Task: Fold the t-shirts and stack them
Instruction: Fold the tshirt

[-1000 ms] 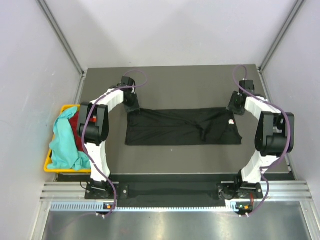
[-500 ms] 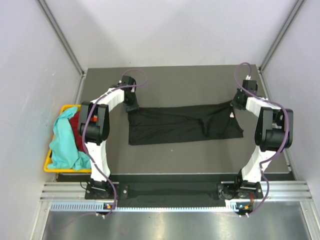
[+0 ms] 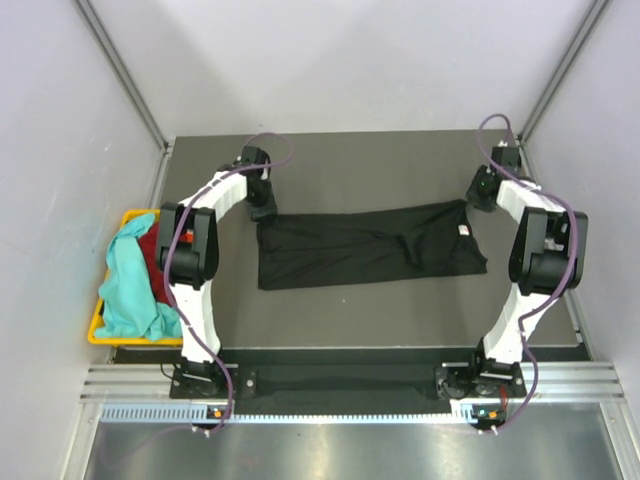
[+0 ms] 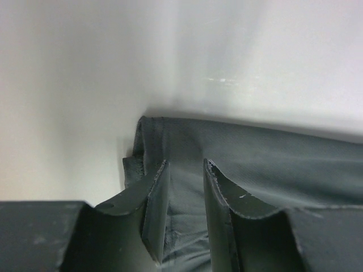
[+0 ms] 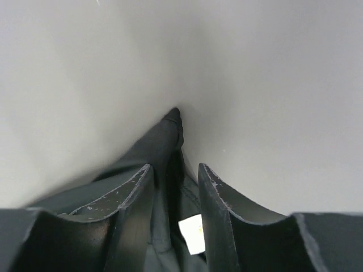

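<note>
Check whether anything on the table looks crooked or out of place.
The folded black t-shirt lies askew, its right end angled toward the far edge. The teal t-shirt spills over the rim of the yellow basket.

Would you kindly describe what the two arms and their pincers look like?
Both the left arm and right arm have white shells with black joints and a purple cable looping along each. The left pincer and right pincer have dark, wedge-shaped fingers with scuffed edges.
</note>
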Robot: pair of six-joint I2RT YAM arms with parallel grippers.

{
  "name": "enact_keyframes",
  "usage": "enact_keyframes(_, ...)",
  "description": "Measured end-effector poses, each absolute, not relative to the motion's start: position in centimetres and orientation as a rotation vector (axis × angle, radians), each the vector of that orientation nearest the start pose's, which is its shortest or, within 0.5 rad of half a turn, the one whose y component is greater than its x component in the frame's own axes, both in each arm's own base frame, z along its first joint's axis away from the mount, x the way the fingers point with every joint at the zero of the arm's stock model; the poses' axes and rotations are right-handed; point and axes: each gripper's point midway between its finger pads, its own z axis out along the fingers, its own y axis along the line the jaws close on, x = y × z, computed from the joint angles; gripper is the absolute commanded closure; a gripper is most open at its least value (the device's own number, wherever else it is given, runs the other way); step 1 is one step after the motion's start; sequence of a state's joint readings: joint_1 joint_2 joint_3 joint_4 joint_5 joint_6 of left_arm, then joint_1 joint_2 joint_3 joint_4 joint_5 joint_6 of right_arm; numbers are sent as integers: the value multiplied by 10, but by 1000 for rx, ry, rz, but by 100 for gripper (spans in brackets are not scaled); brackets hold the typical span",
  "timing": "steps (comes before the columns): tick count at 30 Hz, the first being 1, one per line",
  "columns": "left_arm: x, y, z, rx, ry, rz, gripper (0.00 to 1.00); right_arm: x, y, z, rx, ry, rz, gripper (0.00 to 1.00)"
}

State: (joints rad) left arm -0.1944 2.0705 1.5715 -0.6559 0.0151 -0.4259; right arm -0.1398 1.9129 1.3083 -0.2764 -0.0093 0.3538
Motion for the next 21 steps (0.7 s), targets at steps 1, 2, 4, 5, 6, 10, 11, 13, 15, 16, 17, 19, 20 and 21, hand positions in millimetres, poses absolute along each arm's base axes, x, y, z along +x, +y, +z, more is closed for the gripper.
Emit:
enact_keyframes(1,445,-109,41,-303,2722,-208,63,471,-51,60,602,2385,97,61)
enact_keyframes(2,445,-111,44,-296,2718,-220,63,471,-53,65,615,2389,85,61)
enact_keyframes(4,444,-114,56,-280,2703,-245,63,464,-55,72,638,2404,65,61)
enact_keyframes(5,443,-116,63,-272,2693,-260,63,456,-54,76,648,2420,57,61)
enact_keyframes(6,443,-119,71,-262,2679,-280,63,449,-53,80,655,2432,55,61)
enact_keyframes(10,426,-129,97,-225,2639,-372,63,424,-39,100,613,2451,69,65)
enact_keyframes(11,420,-132,101,-214,2635,-402,64,417,-31,106,576,2455,79,66)
enact_keyframes(13,409,-135,103,-203,2641,-439,64,408,-5,116,458,2471,91,67)
enact_keyframes(15,400,-137,98,-200,2661,-459,65,400,35,122,293,2493,109,73)
enact_keyframes(16,396,-137,94,-201,2673,-463,65,395,63,123,187,2504,126,74)
enact_keyframes(17,392,-136,89,-203,2688,-463,65,390,82,123,116,2513,140,75)
enact_keyframes(19,383,-135,80,-208,2716,-461,65,373,123,114,-36,2541,167,74)
enact_keyframes(20,380,-134,76,-211,2727,-459,65,359,140,105,-111,2566,164,74)
enact_keyframes(21,376,-133,74,-212,2736,-457,65,349,148,98,-156,2585,151,74)
